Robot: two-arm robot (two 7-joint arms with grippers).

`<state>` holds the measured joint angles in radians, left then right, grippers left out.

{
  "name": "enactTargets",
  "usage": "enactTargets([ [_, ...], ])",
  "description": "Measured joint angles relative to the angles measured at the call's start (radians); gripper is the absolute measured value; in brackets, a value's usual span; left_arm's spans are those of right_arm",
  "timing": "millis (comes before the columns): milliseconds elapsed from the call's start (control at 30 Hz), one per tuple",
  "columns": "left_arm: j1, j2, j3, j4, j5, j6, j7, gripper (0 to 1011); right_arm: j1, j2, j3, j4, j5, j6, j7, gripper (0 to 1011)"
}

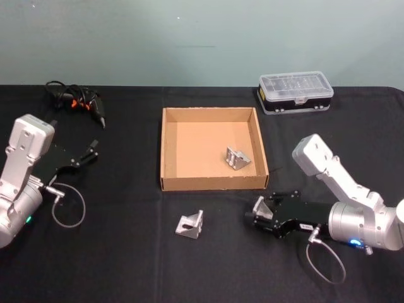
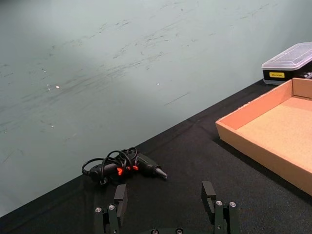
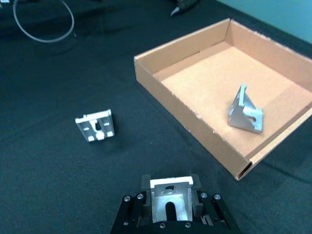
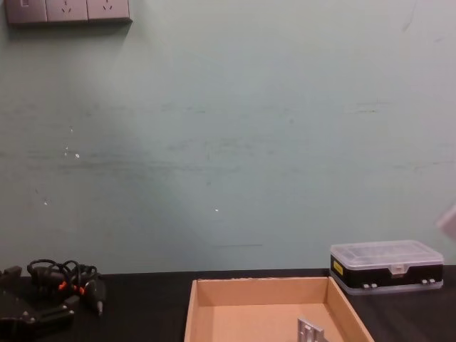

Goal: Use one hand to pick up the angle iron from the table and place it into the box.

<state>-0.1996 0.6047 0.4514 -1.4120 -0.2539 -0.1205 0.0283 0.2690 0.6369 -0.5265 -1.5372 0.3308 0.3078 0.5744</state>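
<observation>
The right gripper (image 1: 257, 213) is clamping a silver angle iron (image 3: 170, 201) near the tan box (image 1: 214, 183). A second angle iron (image 1: 189, 224) is lying on the black table (image 1: 126, 252), and a third angle iron (image 1: 237, 158) is sitting inside the box.

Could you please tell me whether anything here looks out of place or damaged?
Nothing looks damaged or spilled. One angle iron rests inside the box, a second angle iron sits on the table before it, and the right tool grips a third angle iron. The left tool is parked open at the left.
</observation>
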Motion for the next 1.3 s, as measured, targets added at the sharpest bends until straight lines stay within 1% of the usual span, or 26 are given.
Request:
enactTargets([
  [33,0.000,0.000,0.000,0.000,0.000,0.000,0.000,1000,0.000,0.000,0.000,0.000,0.000,0.000,0.000,458],
  [100,0.000,0.000,0.000,0.000,0.000,0.000,0.000,1000,-0.008,0.005,0.010,-0.021,0.006,0.000,-0.007,458],
  [233,0.000,0.000,0.000,0.000,0.000,0.000,0.000,1000,-0.022,0.016,0.032,-0.069,0.019,-0.001,-0.022,458],
  [267,0.000,0.000,0.000,0.000,0.000,0.000,0.000,1000,-0.026,0.019,0.043,-0.091,0.025,-0.002,-0.028,458],
  [367,0.000,0.000,0.000,0.000,0.000,0.000,0.000,1000,-0.028,0.021,0.059,-0.125,0.034,-0.004,-0.041,458],
  [467,0.000,0.000,0.000,0.000,0.000,0.000,0.000,1000,-0.022,0.015,0.064,-0.137,0.037,-0.006,-0.047,458],
  [600,0.000,0.000,0.000,0.000,0.000,0.000,0.000,1000,0.009,-0.014,0.059,-0.135,0.036,-0.010,-0.058,458],
  [733,0.000,0.000,0.000,0.000,0.000,0.000,0.000,1000,0.041,-0.046,0.042,-0.106,0.027,-0.012,-0.064,458],
  [767,0.000,0.000,0.000,0.000,0.000,0.000,0.000,1000,0.055,-0.061,0.034,-0.093,0.021,-0.013,-0.066,458],
  [833,0.000,0.000,0.000,0.000,0.000,0.000,0.000,1000,0.069,-0.074,0.026,-0.078,0.016,-0.014,-0.068,458],
  [867,0.000,0.000,0.000,0.000,0.000,0.000,0.000,1000,0.085,-0.089,0.019,-0.060,0.011,-0.014,-0.069,458],
  [933,0.000,0.000,0.000,0.000,0.000,0.000,0.000,1000,0.100,-0.104,0.012,-0.041,0.004,-0.015,-0.071,458],
  [967,0.000,0.000,0.000,0.000,0.000,0.000,0.000,1000,0.119,-0.120,0.004,-0.017,-0.004,-0.015,-0.073,458],
  [1067,0.000,0.000,0.000,0.000,0.000,0.000,0.000,1000,0.148,-0.146,-0.008,0.024,-0.015,-0.015,-0.075,458],
  [1100,0.000,0.000,0.000,0.000,0.000,0.000,0.000,1000,0.166,-0.163,-0.015,0.050,-0.022,-0.015,-0.076,458],
  [1167,0.000,0.000,0.000,0.000,0.000,0.000,0.000,1000,0.185,-0.181,-0.023,0.081,-0.030,-0.016,-0.076,458],
  [1200,0.000,0.000,0.000,0.000,0.000,0.000,0.000,1000,0.204,-0.199,-0.030,0.112,-0.037,-0.018,-0.076,458],
  [1300,0.000,0.000,0.000,0.000,0.000,0.000,0.000,1000,0.227,-0.223,-0.040,0.155,-0.047,-0.022,-0.075,458],
])
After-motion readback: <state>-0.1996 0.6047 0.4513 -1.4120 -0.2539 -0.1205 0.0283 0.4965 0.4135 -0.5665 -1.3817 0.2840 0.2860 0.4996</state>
